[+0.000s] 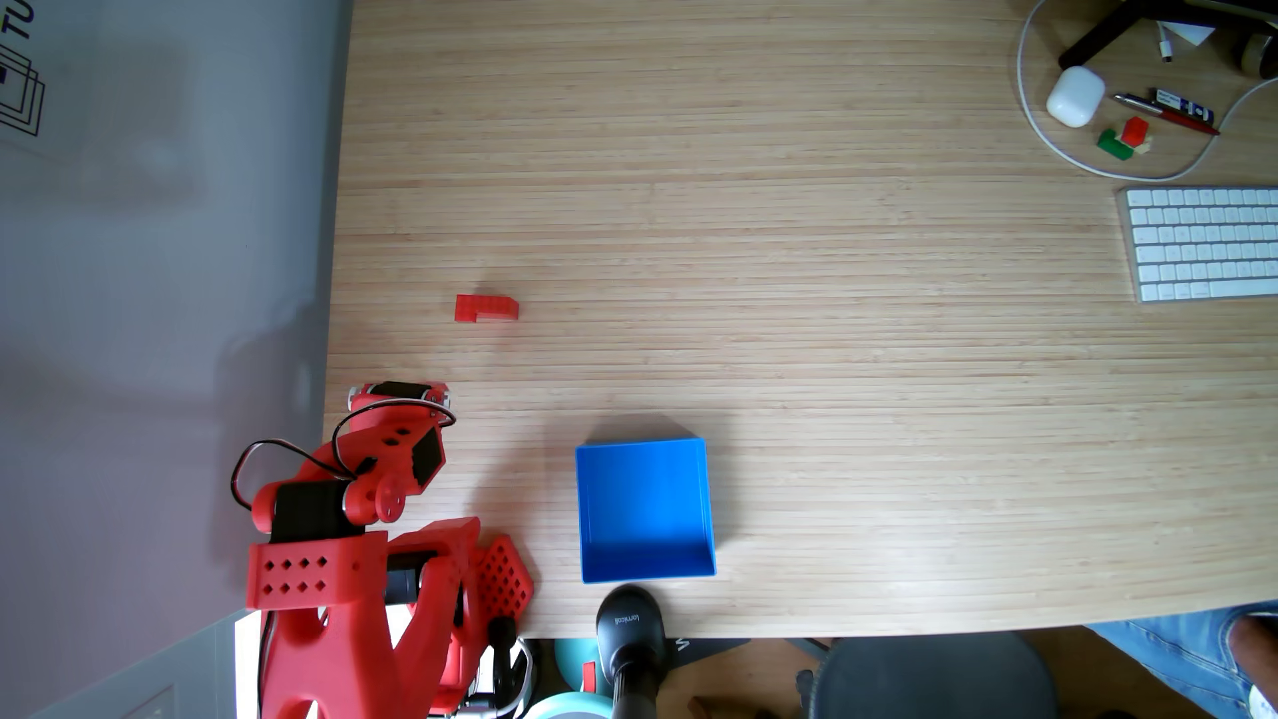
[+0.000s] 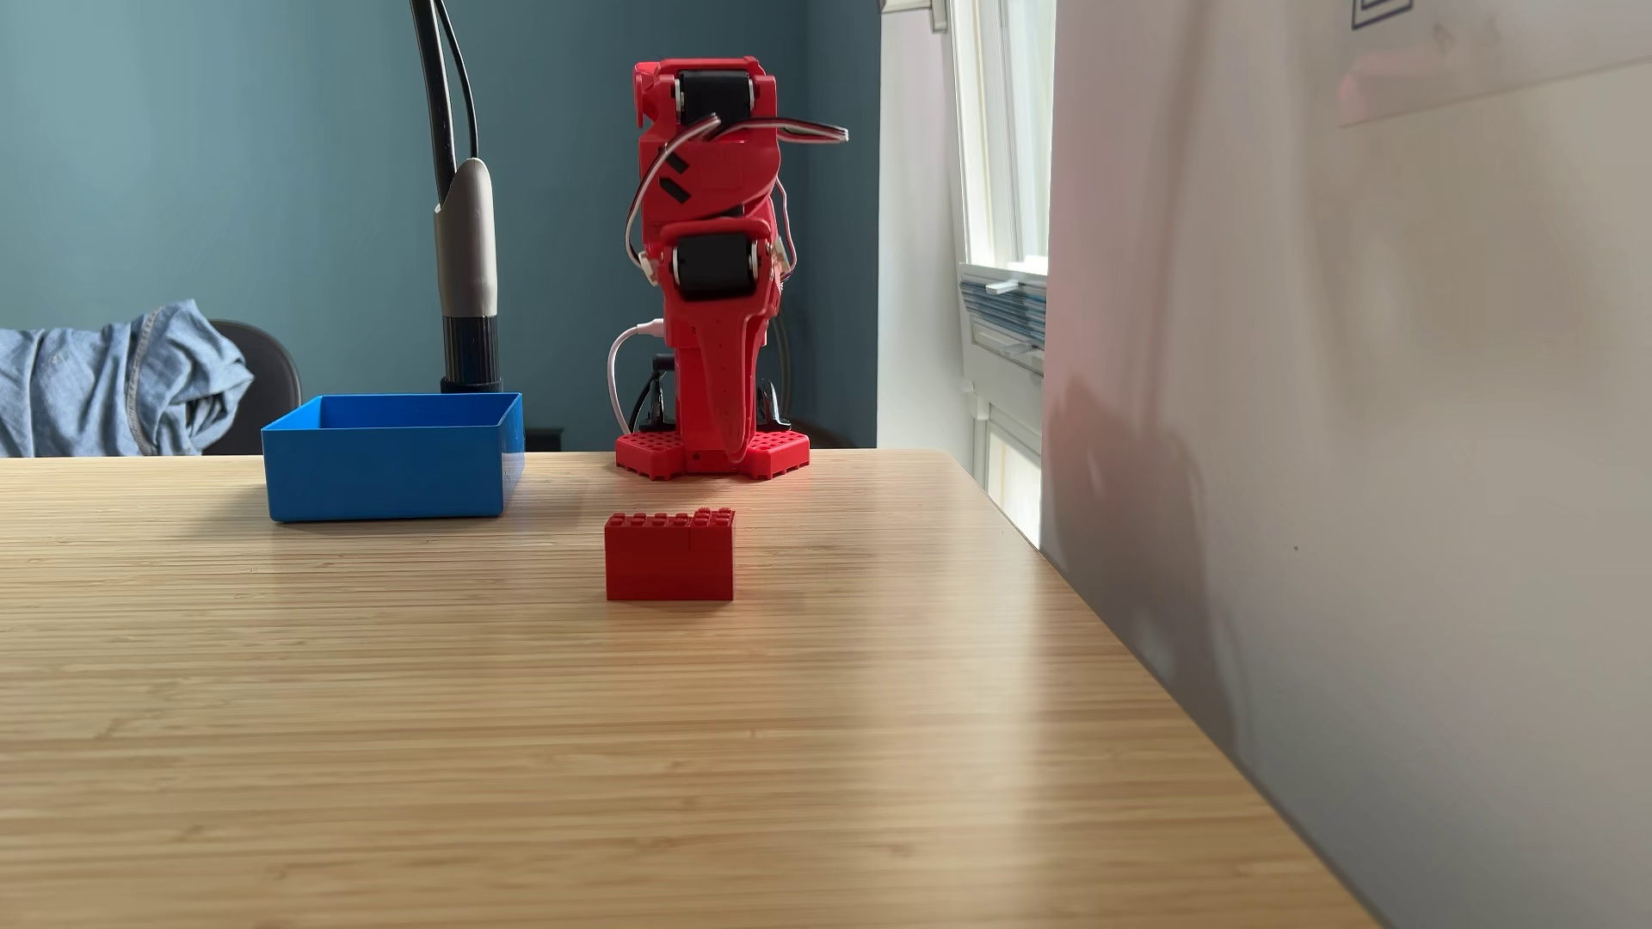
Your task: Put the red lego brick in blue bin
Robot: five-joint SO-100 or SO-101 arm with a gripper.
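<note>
red lego brick (image 2: 670, 556) on table, apart from hand (image 2: 735, 451)

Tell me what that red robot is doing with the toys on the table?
Nothing is being handled yet. The red robot arm sits folded up at the table edge, its fingers pointing down at its base, holding nothing. The red lego brick stands alone on the wooden table, in front of the arm. The blue bin waits empty, off to one side.

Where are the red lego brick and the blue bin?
red lego brick (image 1: 486, 307), a fixed view from above, studded top.
blue bin (image 2: 384, 482), a fixed view from table height, front wall.
</note>
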